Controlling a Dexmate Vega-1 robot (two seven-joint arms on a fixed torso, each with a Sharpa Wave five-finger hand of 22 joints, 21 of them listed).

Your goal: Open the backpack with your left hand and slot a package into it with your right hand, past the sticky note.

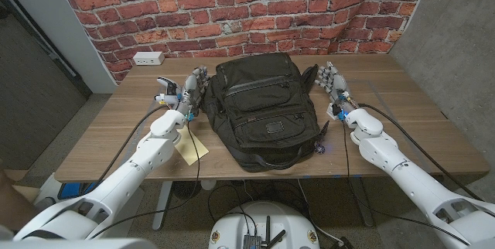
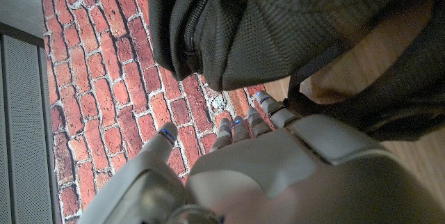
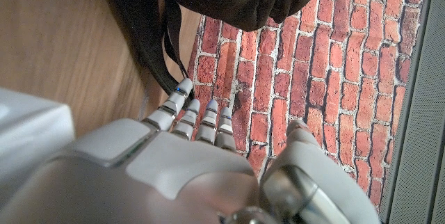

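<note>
**Backpack still zipped, both hands waiting at its sides**

Brick wall behind, wooden table (image 1: 402, 117) under my arms. My left hand (image 1: 188, 93) stands beside the backpack's left flank, fingers apart, holding nothing. A yellow sticky note (image 1: 191, 148) lies near my left forearm. The black backpack (image 1: 261, 110) lies centre, closed. My right hand (image 1: 332, 83) stands just beside it, empty, fingers spread. I judge opening hasn't begun: my left must find the zipper next. I see no package.
</note>
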